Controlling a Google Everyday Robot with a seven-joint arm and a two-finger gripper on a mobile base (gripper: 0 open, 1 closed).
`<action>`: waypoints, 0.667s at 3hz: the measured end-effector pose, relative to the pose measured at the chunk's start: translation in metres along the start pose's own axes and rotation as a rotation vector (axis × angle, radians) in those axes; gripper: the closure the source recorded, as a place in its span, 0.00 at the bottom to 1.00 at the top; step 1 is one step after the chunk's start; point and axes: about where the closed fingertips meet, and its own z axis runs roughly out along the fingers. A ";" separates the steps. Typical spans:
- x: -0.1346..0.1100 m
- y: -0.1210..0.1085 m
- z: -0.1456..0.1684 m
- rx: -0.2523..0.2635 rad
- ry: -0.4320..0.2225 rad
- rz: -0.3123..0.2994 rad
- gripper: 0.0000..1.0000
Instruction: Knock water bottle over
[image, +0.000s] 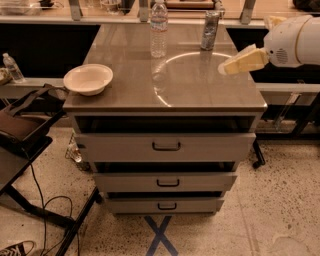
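Observation:
The water bottle (159, 29) stands upright at the back centre of the cabinet top (180, 85). It is tall, clear and ribbed, with a white cap and a pale label band. My gripper (226, 67) reaches in from the right, over the right side of the cabinet top. It is to the right of the bottle, nearer the front, and well apart from it. The white arm (292, 41) extends off the right edge.
A shiny metal cylinder (210, 31) stands at the back right, just behind my gripper. A white bowl (88, 79) sits at the front left corner. A small clear bottle (12, 68) stands on a shelf at far left. The cabinet has three drawers (165, 147).

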 end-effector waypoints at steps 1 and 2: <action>-0.001 0.000 -0.002 0.002 0.009 -0.009 0.00; -0.012 0.001 0.019 -0.007 -0.048 0.031 0.00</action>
